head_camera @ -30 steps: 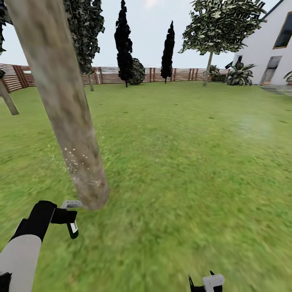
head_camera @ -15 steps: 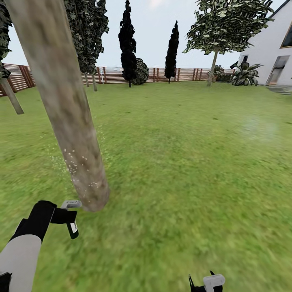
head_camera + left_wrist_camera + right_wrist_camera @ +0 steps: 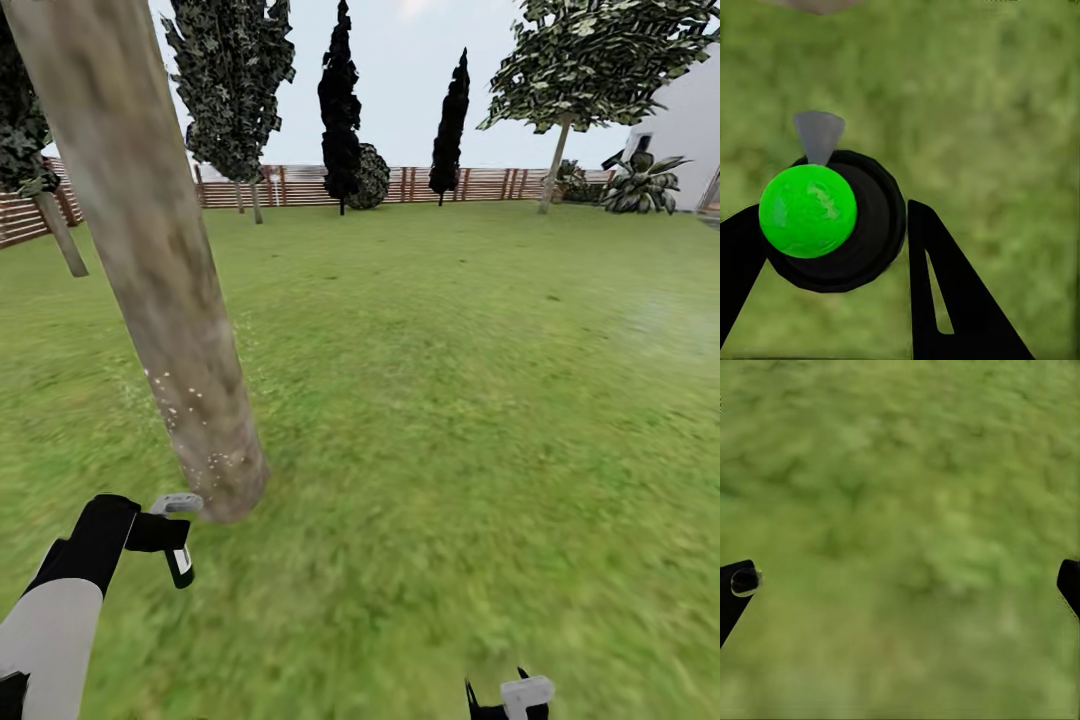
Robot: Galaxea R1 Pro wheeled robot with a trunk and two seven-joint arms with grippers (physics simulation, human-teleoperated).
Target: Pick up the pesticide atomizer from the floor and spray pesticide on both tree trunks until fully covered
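Ahead in the head view, leaning tree trunk (image 3: 170, 300) speckled with pesticide (image 3: 185, 405) just beyond left gripper (image 3: 172, 535), open lawn (image 3: 450, 400) to the fence (image 3: 330, 186), left wrist view, fingers (image 3: 945, 292) clamped around pesticide atomizer (image 3: 832, 221), right wrist view, right gripper (image 3: 904, 585) spread wide, empty, over grass.

nothing readable anywhere tbh, the white label on the pesticide atomizer (image 3: 179, 562) is way too small to make out

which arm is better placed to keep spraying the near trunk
Left. The left gripper is shut on the pesticide atomizer, right beside the leaning tree trunk. The right gripper is open and holds nothing, over grass.
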